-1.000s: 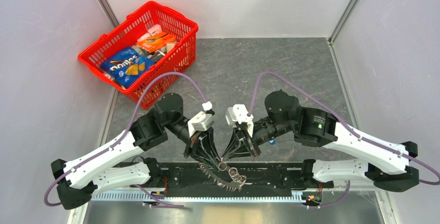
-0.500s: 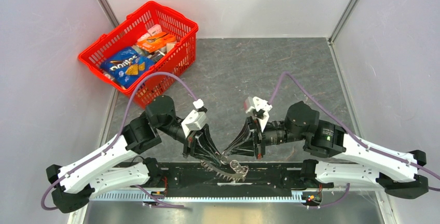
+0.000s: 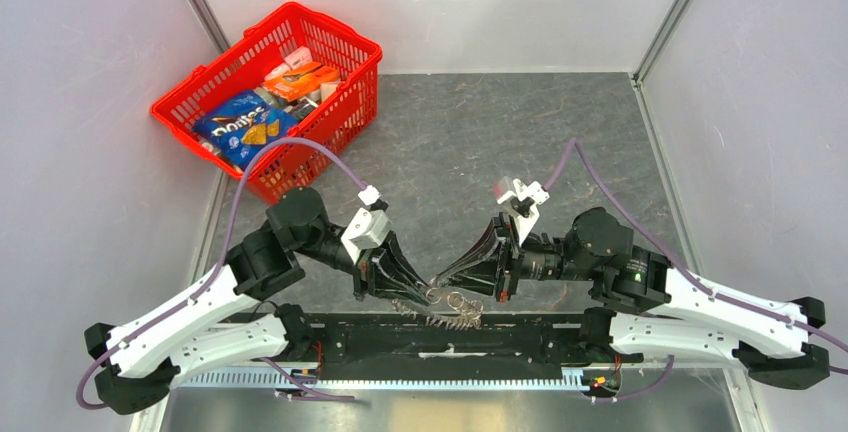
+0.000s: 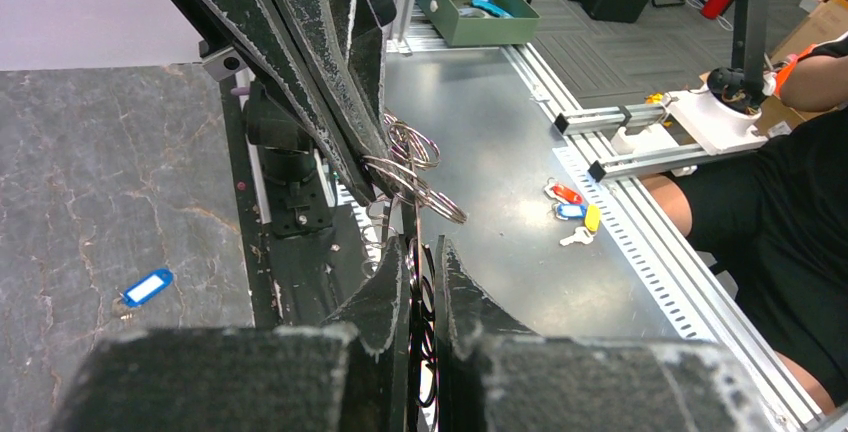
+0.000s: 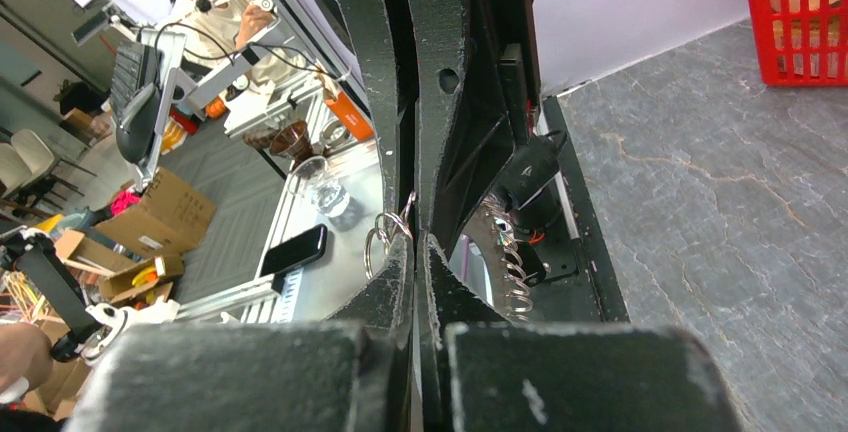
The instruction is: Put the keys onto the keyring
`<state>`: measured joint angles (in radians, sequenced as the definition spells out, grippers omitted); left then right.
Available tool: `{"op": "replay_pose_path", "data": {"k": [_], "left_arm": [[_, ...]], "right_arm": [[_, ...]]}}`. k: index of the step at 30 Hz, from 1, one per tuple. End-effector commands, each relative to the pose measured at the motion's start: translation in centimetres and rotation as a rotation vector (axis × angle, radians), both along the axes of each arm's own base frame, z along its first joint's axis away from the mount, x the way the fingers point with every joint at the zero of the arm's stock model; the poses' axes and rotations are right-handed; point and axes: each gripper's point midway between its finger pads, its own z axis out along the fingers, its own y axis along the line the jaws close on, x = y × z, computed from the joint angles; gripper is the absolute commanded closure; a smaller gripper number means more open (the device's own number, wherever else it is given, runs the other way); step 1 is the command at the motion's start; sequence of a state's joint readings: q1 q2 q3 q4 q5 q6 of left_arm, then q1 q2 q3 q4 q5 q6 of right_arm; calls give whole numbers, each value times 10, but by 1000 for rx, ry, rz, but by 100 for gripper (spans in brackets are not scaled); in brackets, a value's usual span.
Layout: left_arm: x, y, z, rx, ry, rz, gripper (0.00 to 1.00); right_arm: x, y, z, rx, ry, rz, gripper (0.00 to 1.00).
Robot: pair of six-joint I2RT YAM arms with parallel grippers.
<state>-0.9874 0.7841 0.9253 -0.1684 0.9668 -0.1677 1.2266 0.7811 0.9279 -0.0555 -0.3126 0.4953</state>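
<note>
**End effectors meeting tip to tip, coil hanging just below**

The left end effector (image 4: pixel 420 244) is gripping the coil keyring: its fingers are standing almost together, with a thin edge of metal showing between them. The right end effector (image 5: pixel 414 239) is pressing fully closed on the rings (image 4: pixel 405 164), which are looping out from its tip.

The two are pointing at each other from either side, nearly nose to nose, with the rings lying in the small gap between them. The keyring's coil is hanging as a toothed row below that meeting point. It is off the table (image 3: pixel 450 152) and over the black rail (image 3: pixel 520 337) at the near edge. The row's long axis is running roughly left to right along the rail, trailing from the left tip toward the right arm's side.

The left arm is therefore the nearer to the coil and the right the nearer to the rings. In the left wrist view the rings are sitting straight ahead of the left fingers and just above them.
</note>
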Motion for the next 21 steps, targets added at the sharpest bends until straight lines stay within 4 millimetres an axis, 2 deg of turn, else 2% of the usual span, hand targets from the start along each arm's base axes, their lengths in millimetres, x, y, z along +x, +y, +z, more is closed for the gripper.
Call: {"op": "replay_pose_path", "data": {"k": [1,8,13,21], "left_arm": [[-13,12,9,-54,-62,-48,98],[-7,11,13,-69,-75,-3,98],[12,7,18,-114,-92,132,98],[28,8,31,-200,-130,245,98]], "right_arm": [[8,-20,45,198,-8,-81,100],[13,-25,49,284,26,-118,100],[24,-29,55,373,96,-173,100],[33,-25,71,514,141,-184,100]]}}
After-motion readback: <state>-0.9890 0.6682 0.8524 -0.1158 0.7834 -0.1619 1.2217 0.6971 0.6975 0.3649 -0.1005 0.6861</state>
